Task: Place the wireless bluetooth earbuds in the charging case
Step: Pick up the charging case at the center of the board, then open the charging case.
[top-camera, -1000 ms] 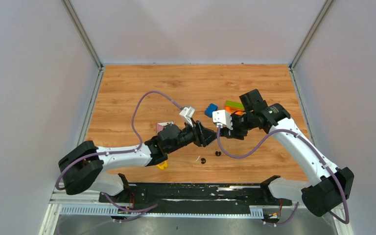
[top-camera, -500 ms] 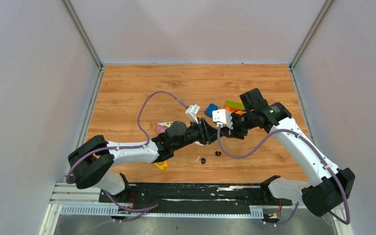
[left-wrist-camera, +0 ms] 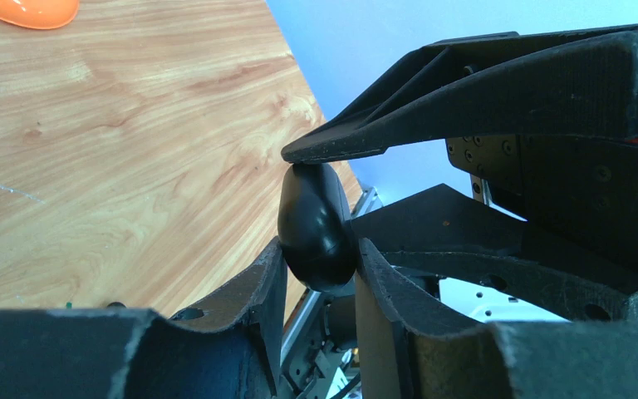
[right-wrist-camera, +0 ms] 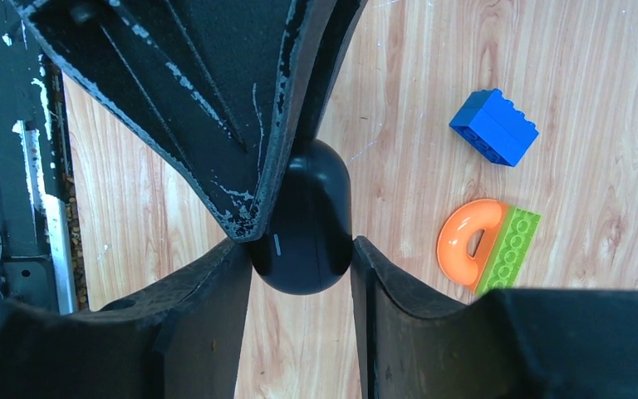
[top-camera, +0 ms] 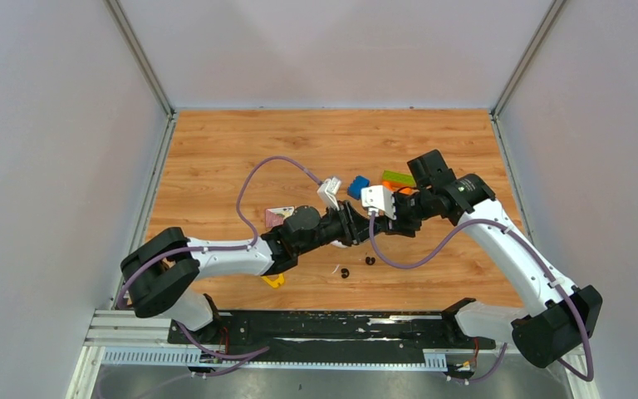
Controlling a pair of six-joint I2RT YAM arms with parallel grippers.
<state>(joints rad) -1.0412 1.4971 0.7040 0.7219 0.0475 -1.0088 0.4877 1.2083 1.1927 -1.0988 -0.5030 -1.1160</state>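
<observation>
While the two arms meet nose to nose, left gripper (left-wrist-camera: 319, 259) and right gripper (right-wrist-camera: 301, 258) both pinch the same black charging case (right-wrist-camera: 303, 218). Two black earbuds (top-camera: 345, 272) sit on the table (top-camera: 216, 150) near the fingertips, toward the bases.

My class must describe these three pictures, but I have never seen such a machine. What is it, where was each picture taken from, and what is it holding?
It is two robot arms bolted to a wooden table. The wide picture looks down from above; the other two come from a camera on each wrist. The left gripper and the right gripper both clamp one black rounded case. On the table lie a blue block, an orange arch touching a green block, and two tiny black earbuds.
</observation>
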